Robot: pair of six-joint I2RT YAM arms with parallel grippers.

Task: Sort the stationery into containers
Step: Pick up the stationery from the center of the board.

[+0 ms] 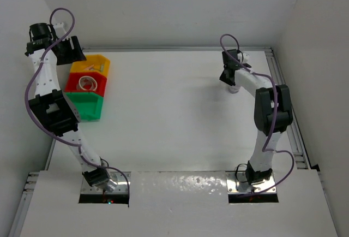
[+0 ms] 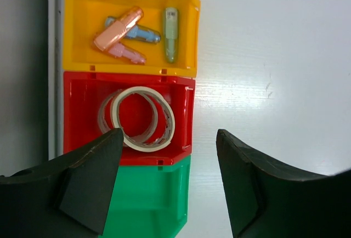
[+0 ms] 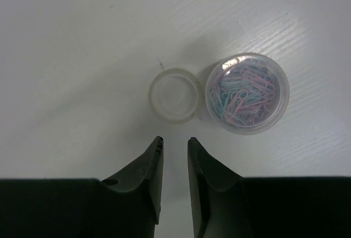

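"White table, white walls. Which piece is not yet binned?"

"A clear tub of paper clips, a small clear roll of tape lying just beside it. From my right wrist, the tape sits straight ahead of my right gripper and the tub is up and to the right. The pair runs side to side across the frame. Those fingers stand nearly together, holding nothing."

"And your left?"

"My left gripper hangs wide and unladen over the bins, upper left in the overhead frame. Capsule pieces lie in the yellow bin, tape rings in the red bin, with the green bin alongside. My right arm is plainly nearer the tub."
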